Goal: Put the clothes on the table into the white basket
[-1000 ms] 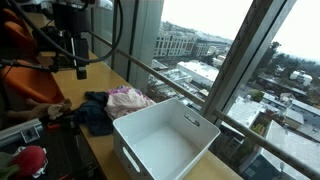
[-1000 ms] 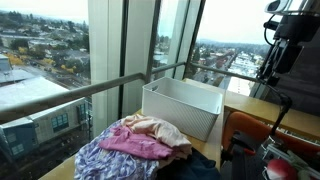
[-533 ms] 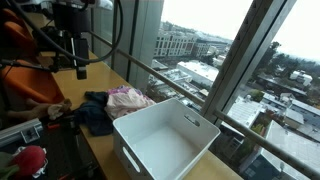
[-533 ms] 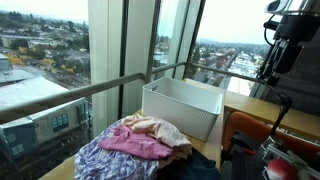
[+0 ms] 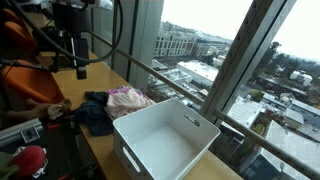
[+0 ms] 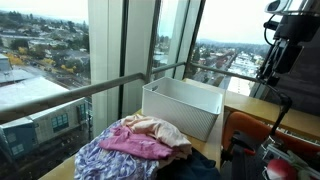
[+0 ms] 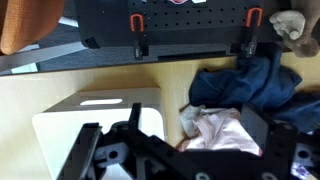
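A pile of clothes lies on the wooden table: a pink garment [image 5: 128,99] and a dark blue one [image 5: 96,113], seen in both exterior views as one heap [image 6: 138,140]. In the wrist view the pink piece [image 7: 222,128] lies beside the blue one [image 7: 245,80]. The white basket [image 5: 160,112] stands empty beside the pile, by the window [image 6: 186,100], and shows at the left of the wrist view [image 7: 95,110]. My gripper [image 5: 80,68] hangs high above the table, apart from the clothes [image 6: 268,72]. It is open and empty [image 7: 180,150].
Tall window glass with a metal railing [image 5: 170,75] borders the table's far side. An orange object [image 5: 20,45] and red items [image 5: 30,158] lie near the arm's base. A black pegboard with red clamps [image 7: 140,22] sits at the table edge.
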